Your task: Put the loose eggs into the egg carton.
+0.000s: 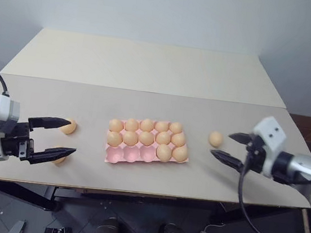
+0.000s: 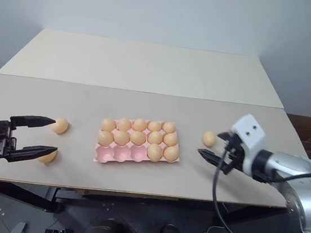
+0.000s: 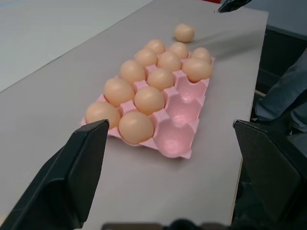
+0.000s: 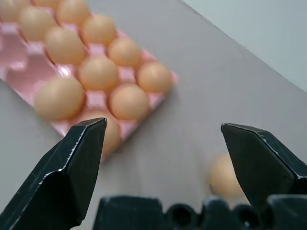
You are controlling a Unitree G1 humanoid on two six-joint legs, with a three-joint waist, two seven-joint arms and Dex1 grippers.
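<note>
While the egg carton is sitting in the middle of the table with twelve eggs bedded in it, three cups are lying bare in its near row, at the end toward the robot's left. Three loose eggs are waiting outside it. One loose egg is lying to the right of the carton, apart from its short edge, and the right gripper is hanging just beyond that egg, farther from the carton, its two black fingers spread wide with nothing between them. That egg is resting just off the far fingertip, toward the carton, not between the jaws, so the right arm looks to be the nearer one for it. Its long axis cannot be read.

On the other side, well to the left of the carton, the left gripper is also standing wide open and empty, pointing toward the carton. A second egg is sitting at the tip of its far finger, and a third egg is partly hiding behind the near finger. In my judgement the coming move hinges on this: each egg is lying off a fingertip, not inside the gap, so whichever arm goes must shift sideways to straddle its egg before closing.
</note>
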